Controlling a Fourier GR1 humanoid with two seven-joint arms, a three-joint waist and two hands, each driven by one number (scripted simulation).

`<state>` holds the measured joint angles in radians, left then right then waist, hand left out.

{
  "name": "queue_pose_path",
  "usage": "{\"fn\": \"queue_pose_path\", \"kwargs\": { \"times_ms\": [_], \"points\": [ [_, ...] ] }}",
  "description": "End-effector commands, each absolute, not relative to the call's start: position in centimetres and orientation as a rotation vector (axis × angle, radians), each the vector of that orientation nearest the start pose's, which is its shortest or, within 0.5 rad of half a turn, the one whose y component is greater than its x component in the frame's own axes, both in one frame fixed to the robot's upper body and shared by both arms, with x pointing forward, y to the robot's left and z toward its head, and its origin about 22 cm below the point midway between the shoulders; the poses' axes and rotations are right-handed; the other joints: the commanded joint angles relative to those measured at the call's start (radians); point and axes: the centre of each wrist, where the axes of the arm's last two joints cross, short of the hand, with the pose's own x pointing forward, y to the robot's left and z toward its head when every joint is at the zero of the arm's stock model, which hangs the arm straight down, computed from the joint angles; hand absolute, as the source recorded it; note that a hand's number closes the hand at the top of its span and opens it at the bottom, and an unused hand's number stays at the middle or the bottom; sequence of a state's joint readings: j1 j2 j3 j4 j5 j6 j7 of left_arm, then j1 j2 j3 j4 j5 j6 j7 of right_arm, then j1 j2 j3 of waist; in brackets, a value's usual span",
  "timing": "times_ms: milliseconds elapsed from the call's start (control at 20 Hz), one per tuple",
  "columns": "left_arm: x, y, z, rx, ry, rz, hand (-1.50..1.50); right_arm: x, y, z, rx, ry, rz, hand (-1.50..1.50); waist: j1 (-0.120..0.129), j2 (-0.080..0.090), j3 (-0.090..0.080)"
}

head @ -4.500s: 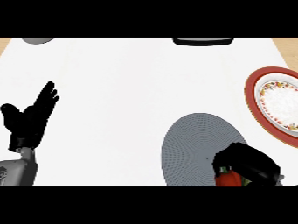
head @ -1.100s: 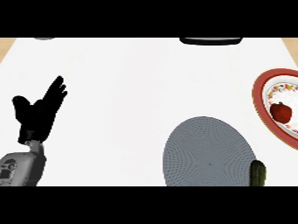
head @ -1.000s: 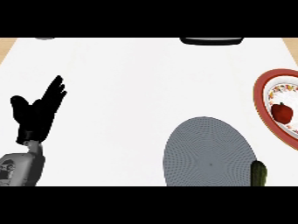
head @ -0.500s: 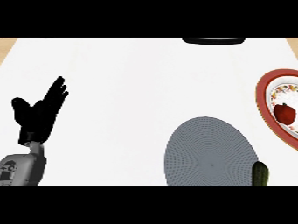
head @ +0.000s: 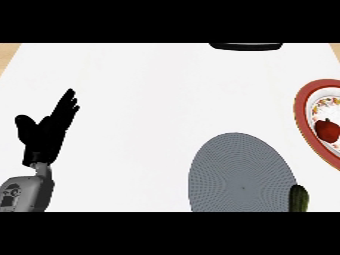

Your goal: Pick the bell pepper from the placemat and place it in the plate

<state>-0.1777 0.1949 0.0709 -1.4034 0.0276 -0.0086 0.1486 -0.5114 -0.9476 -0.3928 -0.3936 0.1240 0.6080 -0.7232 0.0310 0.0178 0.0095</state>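
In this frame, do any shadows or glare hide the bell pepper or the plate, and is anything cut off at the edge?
Head view: even lighting, no glare or cast shadows; the bell pepper shows plainly in the plate, whose right side the edge cuts off; the placemat is cropped below.

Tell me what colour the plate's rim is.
The plate has a red-brown rim around a white, floral-patterned inside; the head view shows it best.

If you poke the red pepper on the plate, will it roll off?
Probably not. The pepper looks rounded, so it might wobble or roll a little. But it lies inside the plate, whose raised red rim would likely stop it.
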Motion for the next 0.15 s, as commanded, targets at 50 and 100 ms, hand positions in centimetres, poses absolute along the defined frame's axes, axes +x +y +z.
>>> {"fn": "queue_pose_path", "kwargs": {
  "times_ms": [50, 100],
  "points": [
    [28.86, 26.98, 1.31, 0.127, -1.413, -0.095, 0.00, 24.55, -58.18, 10.95, -0.120, -1.779, 0.372, -1.50, 0.001, 0.005, 0.003],
    [28.99, 27.48, 1.85, 0.137, -1.431, -0.092, 0.00, 24.57, -58.32, 11.29, -0.130, -1.763, 0.370, -1.50, 0.009, 0.004, 0.002]
  ]
}}
